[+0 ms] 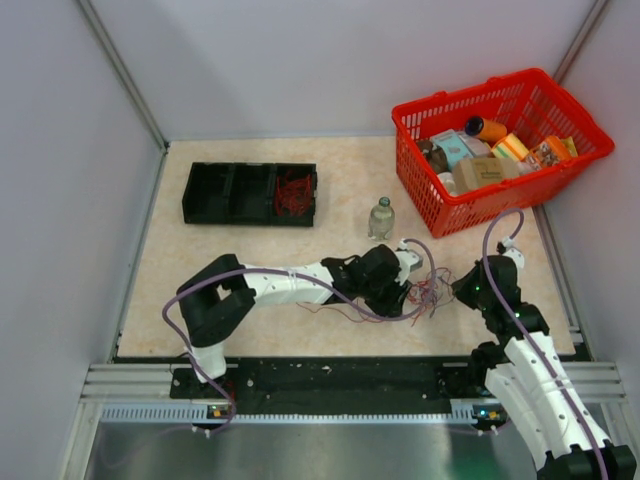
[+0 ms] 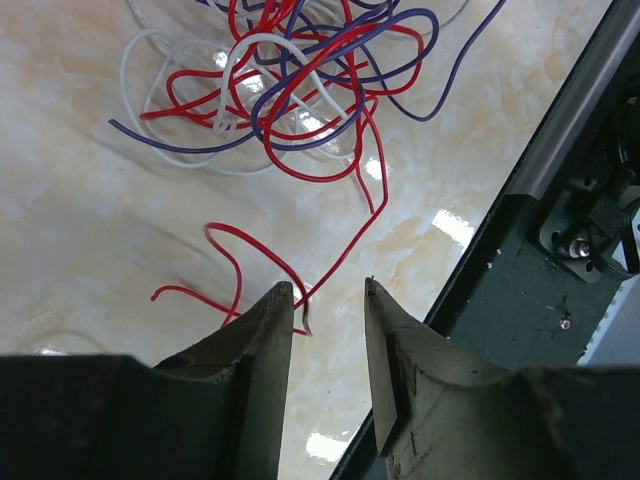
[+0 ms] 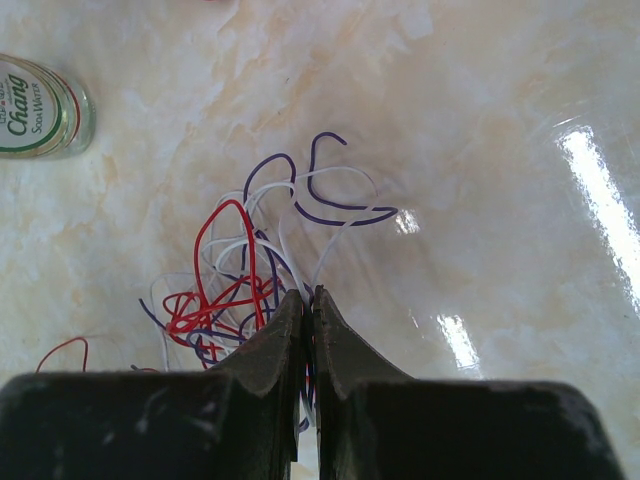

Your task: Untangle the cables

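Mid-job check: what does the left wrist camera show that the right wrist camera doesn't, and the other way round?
Only left wrist: the left gripper open, a loose red strand running toward its gap, and the black rail at the table edge. Only right wrist: the right gripper shut on strands of the cables, and a bottle at upper left. Both: the tangled red, white and purple cables on the marble table.

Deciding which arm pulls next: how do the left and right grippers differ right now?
The left gripper is open; the right gripper is shut. The left grips nothing, with one loose red strand running into its gap; the right pinches strands of the cables. The left sits back from the tangle; the right is at its edge. Both point at the same bunch.
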`<state>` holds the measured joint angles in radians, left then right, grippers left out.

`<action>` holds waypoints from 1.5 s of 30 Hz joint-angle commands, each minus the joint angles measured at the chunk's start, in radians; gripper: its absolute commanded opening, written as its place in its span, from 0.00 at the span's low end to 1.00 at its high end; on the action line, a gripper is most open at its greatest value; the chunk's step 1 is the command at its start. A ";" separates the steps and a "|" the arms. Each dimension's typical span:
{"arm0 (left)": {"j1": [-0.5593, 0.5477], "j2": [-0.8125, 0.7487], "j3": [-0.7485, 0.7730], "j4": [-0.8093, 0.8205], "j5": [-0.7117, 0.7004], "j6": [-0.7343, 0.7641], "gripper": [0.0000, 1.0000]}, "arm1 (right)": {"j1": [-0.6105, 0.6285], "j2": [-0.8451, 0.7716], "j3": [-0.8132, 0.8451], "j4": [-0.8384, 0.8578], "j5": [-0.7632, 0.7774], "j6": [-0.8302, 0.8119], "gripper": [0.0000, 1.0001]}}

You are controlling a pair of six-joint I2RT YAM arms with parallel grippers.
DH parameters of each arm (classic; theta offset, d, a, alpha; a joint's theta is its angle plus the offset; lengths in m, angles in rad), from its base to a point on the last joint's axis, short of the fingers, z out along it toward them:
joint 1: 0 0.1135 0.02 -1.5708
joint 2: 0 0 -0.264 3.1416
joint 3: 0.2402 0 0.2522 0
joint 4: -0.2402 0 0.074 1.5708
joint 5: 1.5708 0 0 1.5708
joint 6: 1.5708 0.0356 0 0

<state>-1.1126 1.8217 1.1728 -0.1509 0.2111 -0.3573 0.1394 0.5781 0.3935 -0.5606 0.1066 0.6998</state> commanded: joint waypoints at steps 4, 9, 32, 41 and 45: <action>-0.033 0.034 0.083 -0.053 -0.085 0.026 0.39 | -0.011 -0.006 0.011 0.047 -0.013 -0.011 0.01; -0.064 0.096 0.172 -0.156 -0.180 0.027 0.36 | -0.012 -0.011 0.018 0.045 -0.019 -0.010 0.01; -0.089 0.085 0.151 -0.185 -0.179 0.049 0.45 | -0.012 -0.011 0.021 0.045 -0.022 -0.005 0.01; -0.099 0.110 0.148 -0.216 -0.202 0.047 0.38 | -0.011 -0.006 0.022 0.045 -0.018 -0.002 0.01; -0.102 0.084 0.154 -0.239 -0.309 0.041 0.12 | -0.011 0.000 0.013 0.048 0.008 0.023 0.01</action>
<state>-1.2053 1.9610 1.3239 -0.3763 -0.0086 -0.3176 0.1394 0.5766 0.3935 -0.5602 0.0914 0.7010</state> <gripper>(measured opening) 0.245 0.031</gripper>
